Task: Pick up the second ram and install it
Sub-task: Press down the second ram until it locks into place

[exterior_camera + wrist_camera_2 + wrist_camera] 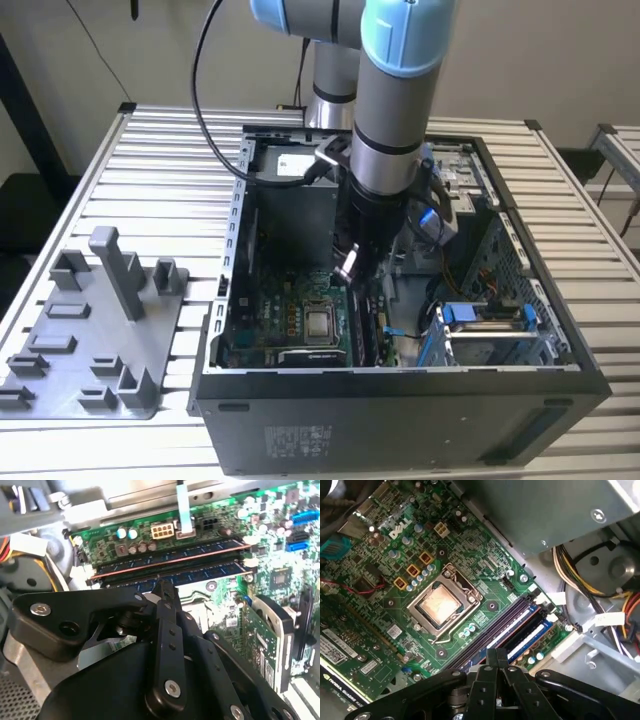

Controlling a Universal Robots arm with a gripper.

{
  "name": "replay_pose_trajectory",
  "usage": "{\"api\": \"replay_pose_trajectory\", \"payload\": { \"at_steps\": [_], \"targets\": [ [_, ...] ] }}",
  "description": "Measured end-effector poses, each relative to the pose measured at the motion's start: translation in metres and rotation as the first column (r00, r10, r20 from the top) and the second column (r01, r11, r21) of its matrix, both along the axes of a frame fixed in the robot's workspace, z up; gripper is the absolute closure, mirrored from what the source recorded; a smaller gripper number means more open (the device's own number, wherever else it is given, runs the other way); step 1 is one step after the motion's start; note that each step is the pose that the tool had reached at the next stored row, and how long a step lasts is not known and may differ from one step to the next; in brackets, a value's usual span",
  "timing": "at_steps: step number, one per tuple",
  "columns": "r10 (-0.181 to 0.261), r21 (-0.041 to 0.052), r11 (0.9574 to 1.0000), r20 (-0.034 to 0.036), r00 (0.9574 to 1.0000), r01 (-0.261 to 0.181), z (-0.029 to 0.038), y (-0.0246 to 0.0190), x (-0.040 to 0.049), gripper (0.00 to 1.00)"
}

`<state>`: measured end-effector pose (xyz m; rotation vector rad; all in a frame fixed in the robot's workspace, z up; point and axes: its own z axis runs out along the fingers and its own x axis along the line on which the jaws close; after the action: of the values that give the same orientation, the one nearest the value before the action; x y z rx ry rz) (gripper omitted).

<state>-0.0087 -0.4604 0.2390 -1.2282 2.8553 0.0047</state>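
Grey fixture tray (90, 335): sits at the exterior view's left on the slatted desk (170, 170). Its upright posts and pockets look made to present parts for picking, and I see no stick in them.

Computer case (235, 250): lies on its side with the panel off, so the board faces up and the arm can come straight down into it.

Motherboard (270, 315): flat on the case floor, with the processor socket (442, 605) filled and in plain sight.

Arm: reaches over the case's far wall, with the forearm near vertical and the wrist pointing down into the box, which suits a straight downward push.

Tool (350, 265): down inside the case, right over the memory slots. In both wrist views the fingertips (163, 586) are pressed together, with no gap between them. I can't tell whether a board edge is pinched there.

First stick (175, 555): stands in the farther slot, its long top edge catching the light.

Second ram (205, 571): by my judgement the long stick in the slot just beside the fingertips, lying along the slot. I can't tell whether it is fully seated.

Drive bay (480, 320): at the exterior view's right, well apart from the action.
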Motion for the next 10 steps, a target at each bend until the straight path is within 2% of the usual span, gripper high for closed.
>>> {"api": "replay_pose_trajectory", "payload": {
  "at_steps": [2,4,10],
  "targets": [
    [0.025,0.013,0.9996,0.0002,0.9997,-0.025,-0.0008,0.0,-0.0003,0.89],
    [0.05,0.021,0.9985,0.0004,0.9988,-0.05,-0.0016,0.0,-0.0007,0.89],
    [0.12,0.0278,0.9923,0.001,0.9927,-0.12,-0.0017,0.0001,-0.0011,0.89]
  ]
}}
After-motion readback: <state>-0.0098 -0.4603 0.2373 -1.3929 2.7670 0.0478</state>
